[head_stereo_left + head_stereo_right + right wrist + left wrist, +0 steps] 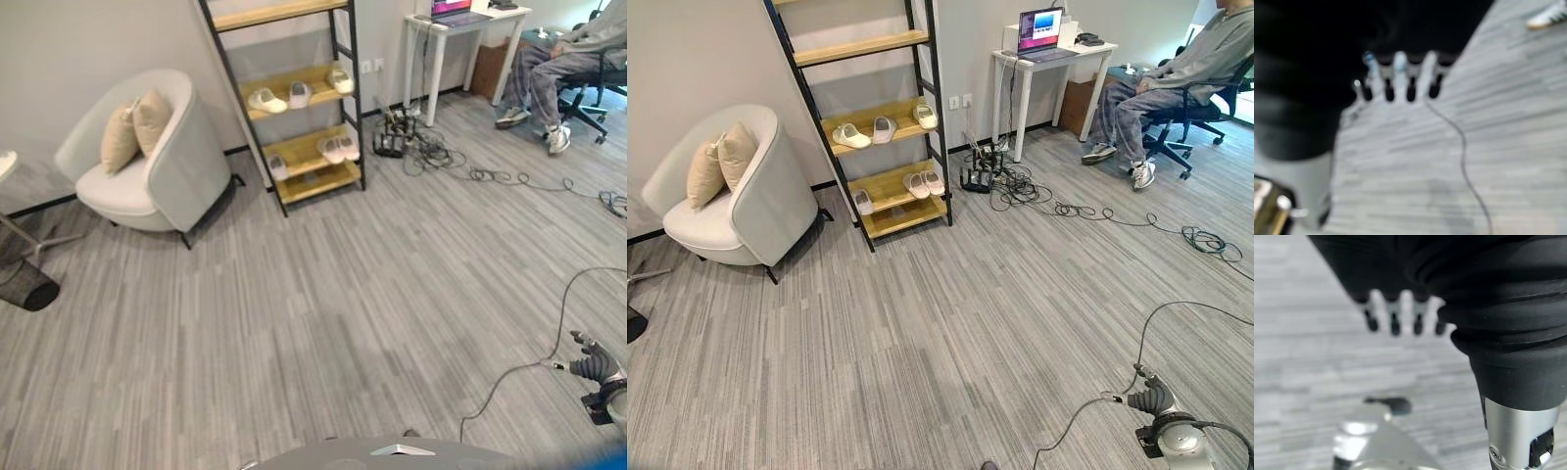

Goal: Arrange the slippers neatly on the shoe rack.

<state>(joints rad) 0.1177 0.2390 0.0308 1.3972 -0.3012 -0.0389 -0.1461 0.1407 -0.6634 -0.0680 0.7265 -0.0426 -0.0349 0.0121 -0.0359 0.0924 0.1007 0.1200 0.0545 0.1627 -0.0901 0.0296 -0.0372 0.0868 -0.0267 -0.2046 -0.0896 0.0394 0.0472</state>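
The black-framed shoe rack (312, 182) with wooden shelves stands against the far wall. Three cream slippers lie apart on its middle shelf (266, 99) (299, 94) (340, 78). On the lower shelf a pair of slippers (338, 149) lies side by side, with a single slipper (278, 166) at the left end. My right hand (591, 367) hangs low at the lower right, far from the rack, its fingers (1400, 73) straight and holding nothing. My left hand (1396, 316) is over bare floor, fingers straight and empty.
A pale armchair (181, 166) with two cushions stands left of the rack. Right of it are a white desk (431, 59), a tangle of cables (460, 162) on the floor and a seated person (558, 59). A dark object (29, 286) lies at the far left.
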